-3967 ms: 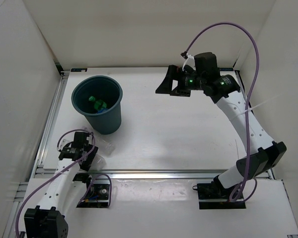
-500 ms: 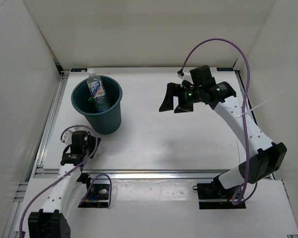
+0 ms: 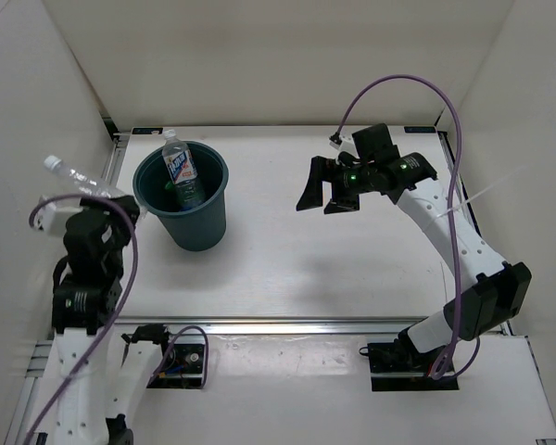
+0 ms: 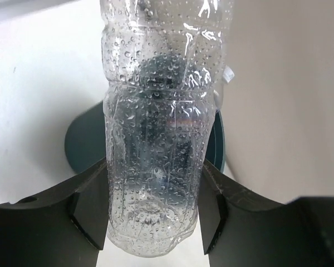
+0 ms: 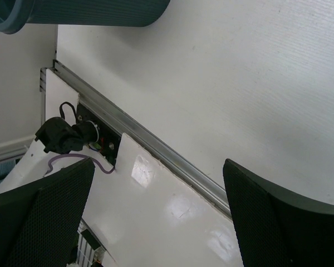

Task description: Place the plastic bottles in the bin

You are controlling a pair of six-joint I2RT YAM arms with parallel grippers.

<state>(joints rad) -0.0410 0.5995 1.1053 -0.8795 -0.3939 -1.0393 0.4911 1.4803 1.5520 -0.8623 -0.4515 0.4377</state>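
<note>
Far left, top view: L gripper [image 3: 104, 197] is raised off the table [image 3: 287, 250], jaws clenched on the plain clear bottle [image 3: 79, 176]. The bottle is tilted, white cap pointing up-left, body just left of the bin [image 3: 200, 227] and not inside it. L wrist cam: the same bottle [image 4: 156, 139] fills the frame, wet w/ droplets on the inside, and both fingers [image 4: 92, 206] press its sides near the base. The teal bin [image 4: 80, 150] shows behind and below it.

Next, the bin stands on the table at back-left. Inside it, the clear bottle w/ white-red-blue label [image 3: 183, 174] stands roughly upright, neck and cap poking above the rim on the far side.

Centre of the table is bare white.

Right: R gripper [image 3: 322, 197] hangs above the table, well apart from the bin, jaws released and spread wide, nothing between them. R wrist cam: both fingers [image 5: 44, 217] are apart over table [image 5: 239, 83], w/ the bin's wall [image 5: 89, 11] at the top edge. A purple cable [image 3: 398, 83] loops above the R arm.
</note>
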